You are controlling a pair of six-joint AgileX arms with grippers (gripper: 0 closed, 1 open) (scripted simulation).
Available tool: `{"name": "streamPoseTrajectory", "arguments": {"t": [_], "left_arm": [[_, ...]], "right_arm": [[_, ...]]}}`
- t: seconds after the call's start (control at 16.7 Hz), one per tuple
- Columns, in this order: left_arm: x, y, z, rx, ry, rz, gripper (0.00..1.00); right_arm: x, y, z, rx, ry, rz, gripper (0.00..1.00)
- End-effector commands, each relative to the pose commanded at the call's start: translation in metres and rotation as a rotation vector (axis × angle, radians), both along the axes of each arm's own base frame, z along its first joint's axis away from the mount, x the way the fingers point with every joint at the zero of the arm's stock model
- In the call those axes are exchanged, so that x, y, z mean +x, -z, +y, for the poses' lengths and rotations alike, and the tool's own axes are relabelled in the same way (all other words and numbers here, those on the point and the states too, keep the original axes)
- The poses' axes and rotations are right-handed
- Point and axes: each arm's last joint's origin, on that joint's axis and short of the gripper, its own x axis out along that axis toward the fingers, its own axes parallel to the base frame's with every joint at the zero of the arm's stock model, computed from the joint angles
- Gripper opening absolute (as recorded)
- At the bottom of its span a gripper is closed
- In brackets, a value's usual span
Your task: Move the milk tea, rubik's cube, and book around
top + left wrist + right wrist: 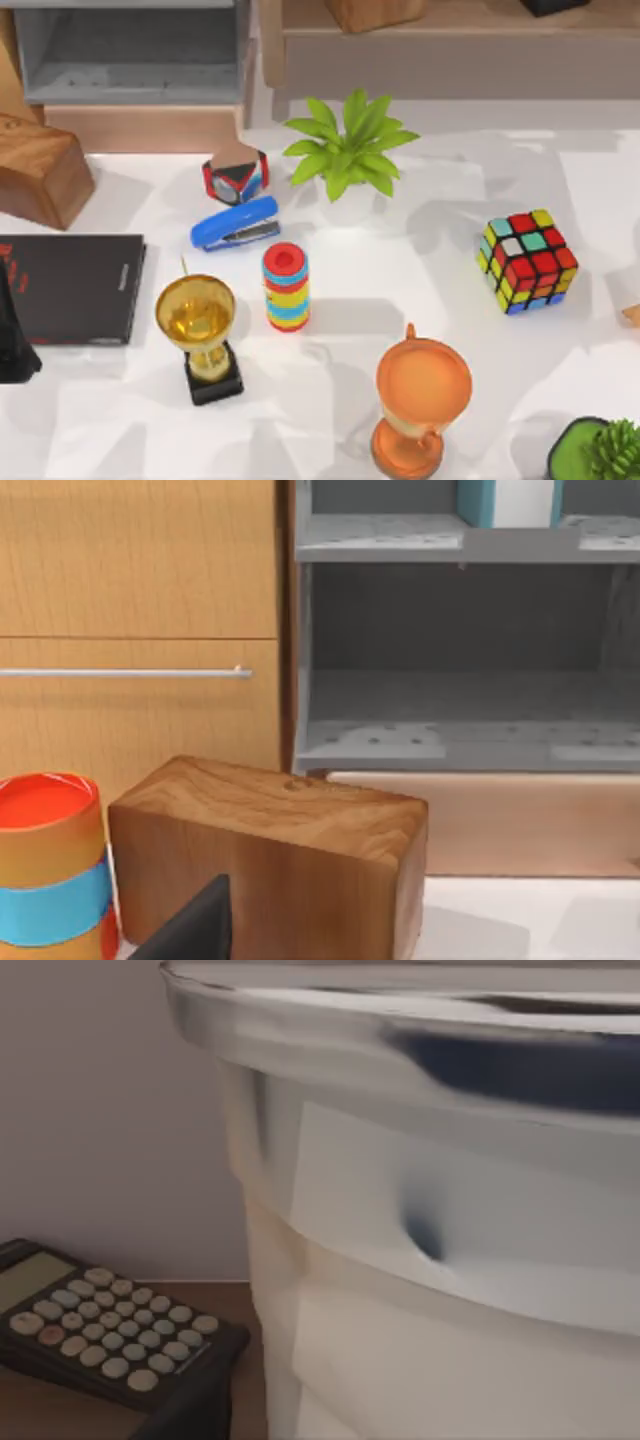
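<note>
One rubik's cube sits corner-on at the table's right.

This is looking like a home office or study desk. A blue stapler is lying on the white table, a calculator is resting on a wooden surface, and 2 trophies (the gold trophy and the orange trophy) are standing by a potted plant, with grey shelving and a wooden cabinet behind.
</note>
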Motion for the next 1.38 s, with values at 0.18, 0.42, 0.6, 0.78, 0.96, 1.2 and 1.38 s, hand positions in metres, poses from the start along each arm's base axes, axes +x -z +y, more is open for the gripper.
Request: {"name": "streamPoseTrajectory", "arguments": {"t": [0.18,0.42,0.6,0.78,0.96,1.2,1.38], "left_arm": [[0.0000,0.0000,0.0000,0.000,0.000,0.000,1.00],[0.0000,0.0000,0.0000,0.000,0.000,0.000,1.00],[0.0000,0.0000,0.0000,0.000,0.000,0.000,1.00],[0.0000,0.0000,0.0000,0.000,0.000,0.000,1.00],[0.0000,0.0000,0.0000,0.000,0.000,0.000,1.00],[0.0000,0.0000,0.0000,0.000,0.000,0.000,1.00],[0.0000,0.0000,0.0000,0.000,0.000,0.000,1.00]], "right_arm": [[0.0037,0.0003,0.0002,0.000,0.000,0.001,1.00],[0.0037,0.0003,0.0002,0.000,0.000,0.001,0.85],[0.0037,0.0003,0.0002,0.000,0.000,0.001,0.62],[0.0037,0.0003,0.0002,0.000,0.000,0.001,0.40],[0.0037,0.0003,0.0002,0.000,0.000,0.001,0.17],[0.0037,0.0003,0.0002,0.000,0.000,0.001,0.00],[0.0037,0.0003,0.0002,0.000,0.000,0.001,0.00]]}}
